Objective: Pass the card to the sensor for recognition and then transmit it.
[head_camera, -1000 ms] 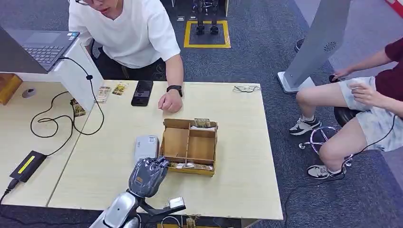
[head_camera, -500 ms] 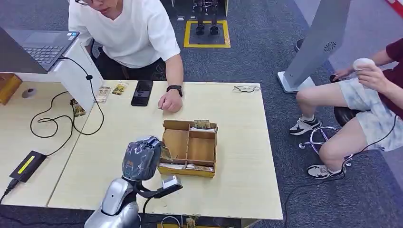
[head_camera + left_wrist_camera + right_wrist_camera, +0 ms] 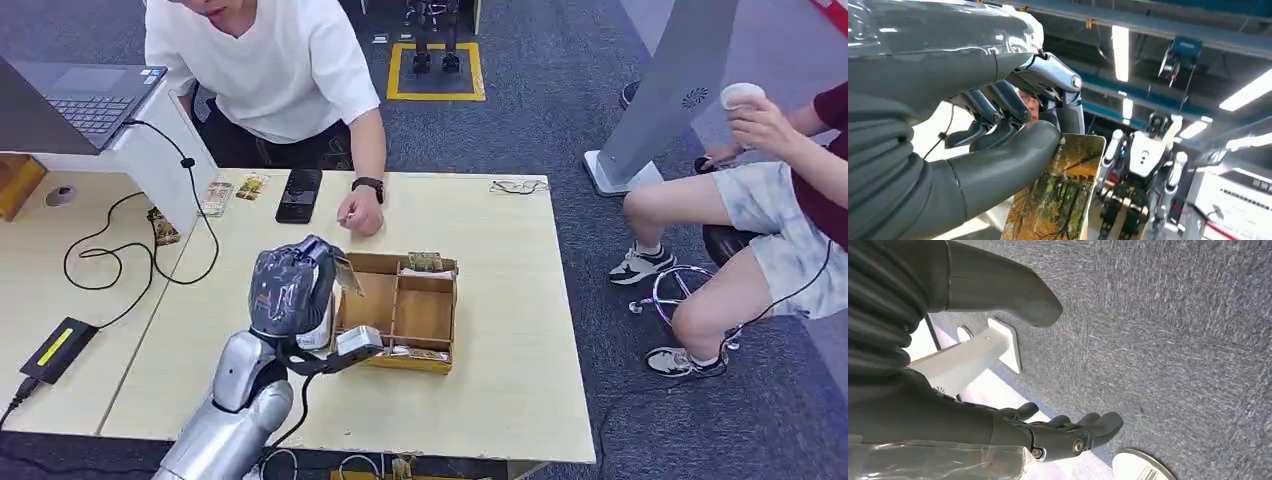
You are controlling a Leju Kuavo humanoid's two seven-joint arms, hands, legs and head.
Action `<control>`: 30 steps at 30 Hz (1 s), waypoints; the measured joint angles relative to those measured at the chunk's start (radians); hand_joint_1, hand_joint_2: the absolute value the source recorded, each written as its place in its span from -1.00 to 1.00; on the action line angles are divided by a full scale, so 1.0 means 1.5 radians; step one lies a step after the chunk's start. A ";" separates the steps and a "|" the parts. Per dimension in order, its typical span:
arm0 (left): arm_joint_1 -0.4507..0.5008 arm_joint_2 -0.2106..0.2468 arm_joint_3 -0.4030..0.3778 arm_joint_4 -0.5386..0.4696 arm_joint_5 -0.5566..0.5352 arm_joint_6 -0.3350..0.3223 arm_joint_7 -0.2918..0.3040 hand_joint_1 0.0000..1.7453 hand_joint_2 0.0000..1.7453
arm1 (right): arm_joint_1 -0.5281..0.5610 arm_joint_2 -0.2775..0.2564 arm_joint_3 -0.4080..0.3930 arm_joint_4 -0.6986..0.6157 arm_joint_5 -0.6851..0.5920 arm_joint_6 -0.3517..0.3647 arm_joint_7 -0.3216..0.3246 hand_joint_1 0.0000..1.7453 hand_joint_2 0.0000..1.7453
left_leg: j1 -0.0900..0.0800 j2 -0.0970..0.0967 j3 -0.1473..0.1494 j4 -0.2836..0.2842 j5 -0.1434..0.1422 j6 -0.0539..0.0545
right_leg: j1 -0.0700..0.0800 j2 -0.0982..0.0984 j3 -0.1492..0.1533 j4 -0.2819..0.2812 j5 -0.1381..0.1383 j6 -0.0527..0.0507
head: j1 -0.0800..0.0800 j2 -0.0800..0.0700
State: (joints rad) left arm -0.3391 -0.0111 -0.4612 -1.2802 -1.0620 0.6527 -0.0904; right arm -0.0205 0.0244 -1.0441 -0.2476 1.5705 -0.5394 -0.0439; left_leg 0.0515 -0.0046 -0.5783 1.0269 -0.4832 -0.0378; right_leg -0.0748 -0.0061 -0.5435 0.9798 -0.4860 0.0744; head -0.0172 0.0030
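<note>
One card [image 3: 1063, 200], printed with autumn trees, is pinched between the thumb and dark fingers [image 3: 998, 107] of the robot's left hand [image 3: 290, 290], which is raised above the wooden table [image 3: 500, 390]. In the head view the card [image 3: 348, 275] juts out from the hand toward an open cardboard box [image 3: 400, 310] divided into compartments, and it hangs over the box's far-left corner. The hand covers most of a small white device [image 3: 318, 335] lying just beside the box. More cards [image 3: 425, 260] stand at the box's far edge.

Farther out on the table lie a black phone [image 3: 299, 194], a few loose cards [image 3: 232, 192] and a pair of glasses [image 3: 518, 186]. A person in a white shirt [image 3: 265, 65] leans in from the far side, one fist [image 3: 360, 212] resting on the tabletop near the box. To the left, a laptop [image 3: 85, 95] sits on a white stand, with black cables [image 3: 130, 255] trailing to a power brick [image 3: 58, 348]. A second person [image 3: 780, 210] sits off to the right, holding a pale cup [image 3: 742, 95].

The right hand [image 3: 1048, 432] hangs over grey carpet [image 3: 1173, 340], fingers loosely apart and holding nothing.
</note>
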 joint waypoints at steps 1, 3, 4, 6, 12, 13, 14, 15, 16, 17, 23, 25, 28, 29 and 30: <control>-0.005 0.000 0.000 0.000 0.000 0.000 0.000 1.00 1.00 | -0.001 0.000 0.001 0.001 0.000 0.000 0.000 -1.00 1.00 | 0.000 0.000 0.000 0.000 0.000 0.000 | 0.000 0.000 0.000 0.000 0.000 0.000 | 0.000 0.000; -0.016 -0.003 0.000 0.000 0.005 -0.001 0.001 1.00 1.00 | -0.002 0.000 0.004 0.002 0.000 0.000 0.002 -1.00 1.00 | 0.000 0.000 0.000 0.000 0.000 0.000 | 0.000 0.000 0.000 0.000 0.000 0.000 | 0.000 0.000; -0.025 -0.006 0.000 0.001 0.008 -0.002 0.003 1.00 1.00 | -0.004 0.000 0.008 0.002 0.000 0.000 0.005 -1.00 1.00 | 0.000 0.000 0.000 0.000 0.000 0.000 | 0.000 0.000 0.000 0.000 0.000 0.000 | 0.000 0.000; -0.048 -0.011 0.000 0.005 0.025 -0.009 0.011 1.00 1.00 | -0.008 0.000 0.015 0.003 0.000 0.000 0.009 -1.00 1.00 | 0.000 0.000 0.000 0.000 0.000 0.000 | 0.000 0.000 0.000 0.000 0.000 0.000 | 0.000 0.000; -0.142 -0.042 0.004 0.067 0.078 -0.038 0.024 1.00 1.00 | -0.021 0.000 0.040 0.007 0.000 0.002 0.022 -1.00 1.00 | 0.000 0.000 0.000 0.000 0.001 0.000 | 0.000 0.000 0.000 0.000 0.001 0.000 | 0.000 0.000; -0.156 -0.045 0.005 0.080 0.078 -0.040 0.028 1.00 1.00 | -0.023 0.000 0.044 0.008 0.000 0.003 0.024 -1.00 1.00 | 0.000 0.000 0.000 0.000 0.001 0.000 | 0.000 0.000 0.000 0.000 0.001 0.000 | 0.000 0.000; -0.169 -0.050 0.005 0.093 0.076 -0.043 0.033 1.00 1.00 | -0.025 0.000 0.047 0.008 0.000 0.005 0.025 -1.00 1.00 | 0.000 0.000 0.000 0.000 0.001 0.000 | 0.000 0.000 0.000 0.000 0.001 0.000 | 0.000 0.000; -0.184 -0.055 0.005 0.107 0.073 -0.046 0.039 1.00 1.00 | -0.027 0.000 0.050 0.008 0.000 0.007 0.026 -1.00 1.00 | 0.000 0.000 0.000 0.000 0.001 0.000 | 0.000 0.000 0.000 0.000 0.001 0.000 | 0.000 0.000; -0.192 -0.056 0.006 0.118 0.072 -0.047 0.039 1.00 1.00 | -0.028 0.000 0.052 0.009 0.000 0.007 0.026 -1.00 1.00 | 0.000 0.000 0.000 0.000 0.001 0.000 | 0.000 0.000 0.000 0.000 0.001 0.000 | 0.000 0.000; -0.198 -0.059 0.006 0.125 0.071 -0.047 0.042 1.00 1.00 | -0.029 0.000 0.054 0.009 0.000 0.008 0.026 -1.00 1.00 | 0.000 0.000 0.000 0.000 0.001 0.000 | 0.000 0.001 0.000 0.000 0.001 0.000 | 0.000 0.000; -0.242 -0.075 0.006 0.182 0.051 -0.052 0.069 1.00 1.00 | -0.033 0.000 0.066 0.011 -0.001 0.009 0.024 -1.00 1.00 | 0.000 0.000 -0.001 0.000 0.001 0.000 | 0.000 0.001 -0.001 0.000 0.001 0.000 | 0.000 0.000; -0.253 -0.079 0.006 0.198 0.049 -0.054 0.078 1.00 1.00 | -0.034 0.000 0.069 0.011 0.000 0.009 0.030 -1.00 1.00 | 0.000 0.000 -0.001 0.000 0.001 0.000 | 0.000 0.001 -0.001 0.000 0.001 0.000 | 0.000 0.000; -0.275 -0.087 0.006 0.238 0.052 -0.055 0.088 1.00 1.00 | -0.034 0.000 0.101 0.011 0.000 0.006 0.049 -1.00 1.00 | 0.000 0.000 -0.001 0.000 0.001 0.000 | 0.000 0.001 -0.001 0.000 0.001 0.000 | 0.000 0.000; -0.279 -0.088 0.006 0.246 0.052 -0.055 0.090 1.00 1.00 | -0.034 0.000 0.111 0.011 0.000 0.005 0.051 -1.00 1.00 | 0.000 0.000 -0.001 0.000 0.001 0.000 | 0.000 0.001 -0.001 0.000 0.001 0.000 | 0.000 0.000; -0.282 -0.090 0.006 0.253 0.052 -0.055 0.092 1.00 1.00 | -0.034 0.000 0.118 0.011 0.000 0.005 0.053 -1.00 1.00 | 0.000 0.000 -0.001 0.000 0.001 0.000 | 0.000 0.001 -0.001 0.000 0.001 0.000 | 0.000 0.000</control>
State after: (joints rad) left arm -0.7614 -0.1461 -0.4524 -0.9003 -0.9838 0.5707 0.0481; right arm -0.0710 0.0244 -0.8664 -0.2308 1.5709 -0.5314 0.0358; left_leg 0.0515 -0.0042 -0.5791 1.0274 -0.4817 -0.0377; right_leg -0.0748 -0.0048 -0.5446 0.9800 -0.4844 0.0743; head -0.0172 0.0031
